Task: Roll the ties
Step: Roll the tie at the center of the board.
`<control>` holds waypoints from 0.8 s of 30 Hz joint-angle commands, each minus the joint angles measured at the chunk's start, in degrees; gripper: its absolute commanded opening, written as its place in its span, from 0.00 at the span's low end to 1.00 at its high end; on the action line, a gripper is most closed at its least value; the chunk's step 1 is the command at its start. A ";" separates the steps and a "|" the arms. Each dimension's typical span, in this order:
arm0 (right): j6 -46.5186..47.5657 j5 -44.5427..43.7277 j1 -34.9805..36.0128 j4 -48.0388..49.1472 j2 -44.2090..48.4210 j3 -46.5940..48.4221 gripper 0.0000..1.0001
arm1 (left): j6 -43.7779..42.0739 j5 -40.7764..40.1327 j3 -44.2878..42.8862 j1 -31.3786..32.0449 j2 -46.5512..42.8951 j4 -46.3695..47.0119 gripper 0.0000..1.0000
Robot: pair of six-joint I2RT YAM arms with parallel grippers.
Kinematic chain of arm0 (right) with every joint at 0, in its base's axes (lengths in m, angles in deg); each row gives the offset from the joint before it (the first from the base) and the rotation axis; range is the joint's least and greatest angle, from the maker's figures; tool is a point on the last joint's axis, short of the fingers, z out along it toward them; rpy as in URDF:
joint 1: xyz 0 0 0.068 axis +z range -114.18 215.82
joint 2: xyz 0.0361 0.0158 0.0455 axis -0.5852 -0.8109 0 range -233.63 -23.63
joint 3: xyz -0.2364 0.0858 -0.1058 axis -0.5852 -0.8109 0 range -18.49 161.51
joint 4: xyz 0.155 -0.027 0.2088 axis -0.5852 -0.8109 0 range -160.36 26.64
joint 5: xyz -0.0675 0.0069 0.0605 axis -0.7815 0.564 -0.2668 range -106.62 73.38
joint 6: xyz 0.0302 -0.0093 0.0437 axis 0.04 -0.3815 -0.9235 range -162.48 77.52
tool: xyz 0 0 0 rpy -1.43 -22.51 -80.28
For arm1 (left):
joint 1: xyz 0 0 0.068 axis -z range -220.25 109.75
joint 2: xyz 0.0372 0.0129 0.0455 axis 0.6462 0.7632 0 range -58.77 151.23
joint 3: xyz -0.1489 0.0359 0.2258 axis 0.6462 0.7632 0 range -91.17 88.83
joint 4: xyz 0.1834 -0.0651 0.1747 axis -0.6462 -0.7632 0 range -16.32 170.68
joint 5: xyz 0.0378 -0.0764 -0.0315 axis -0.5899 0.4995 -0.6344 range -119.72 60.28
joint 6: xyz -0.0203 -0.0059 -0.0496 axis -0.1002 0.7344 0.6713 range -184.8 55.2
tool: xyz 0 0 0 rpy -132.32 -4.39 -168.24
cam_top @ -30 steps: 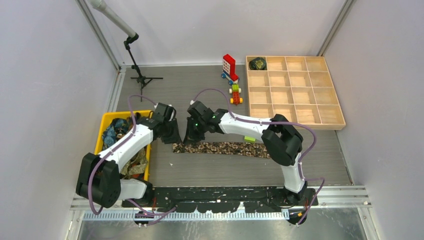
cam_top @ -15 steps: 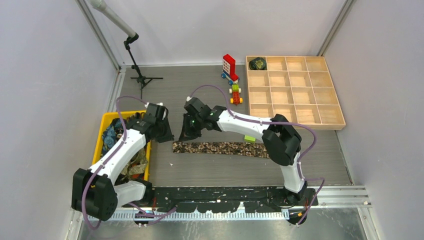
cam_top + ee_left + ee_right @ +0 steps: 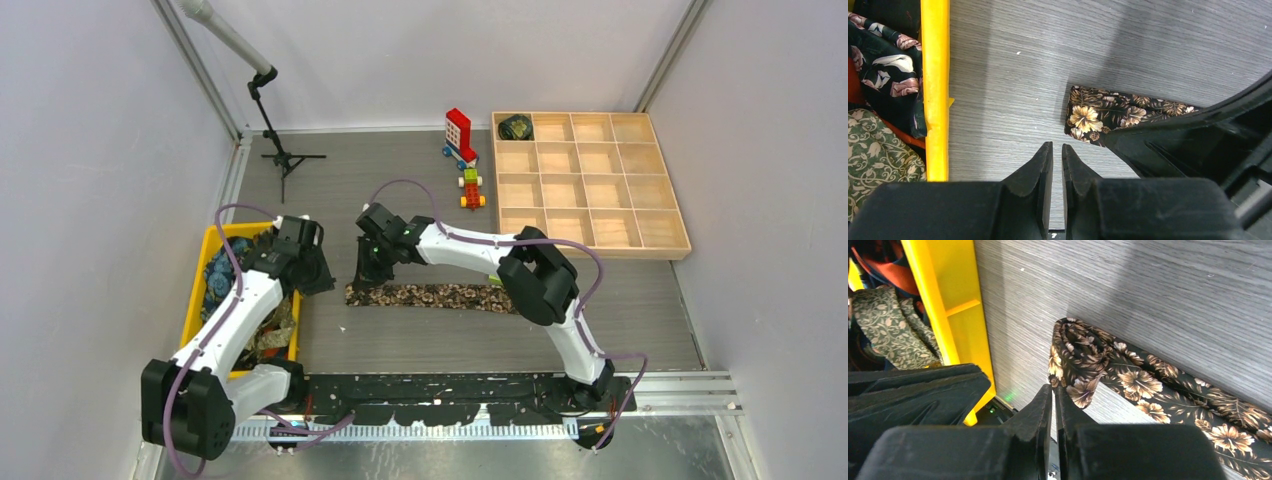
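Hovering nearly closed and empty, the left end effector [image 3: 1057, 147] hangs between the yellow bin [image 3: 935, 75] and the one brown flowered tie [image 3: 1128, 375] lying flat on the desk [image 3: 420, 340]. The right end effector [image 3: 1053, 389], jaws likewise narrow, is just beside its folded-over tip. Both have shifted left since a second ago. One rolled bundle [image 3: 516, 127] sits in the wooden tray's [image 3: 590, 252] far-left corner cell. The right arm hides the tie's other end, and the bin's tangled ties [image 3: 883, 55] cannot be counted.

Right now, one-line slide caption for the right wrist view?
Right hand, shut and empty, poised at the curled end of the brown floral tie on the grey table, yellow bin alongside.
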 commanded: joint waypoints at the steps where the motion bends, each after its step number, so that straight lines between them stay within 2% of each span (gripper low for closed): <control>1: 0.73 0.77 0.21 -0.12 -0.57 2.23 0.13 | 0.53 -0.94 0.55 -0.18 -1.44 0.14 0.14; 10: 0.65 0.16 0.25 0.62 0.10 -1.11 0.13 | 0.68 -0.20 1.05 -0.18 -1.21 0.61 0.15; 13: 0.62 0.16 0.20 1.10 0.51 -2.05 0.13 | 0.99 0.57 1.54 -0.18 -0.77 1.15 0.18; 24: 0.48 0.25 -0.97 3.39 2.09 -6.40 0.12 | -0.05 5.61 4.07 -0.17 -1.10 5.26 0.48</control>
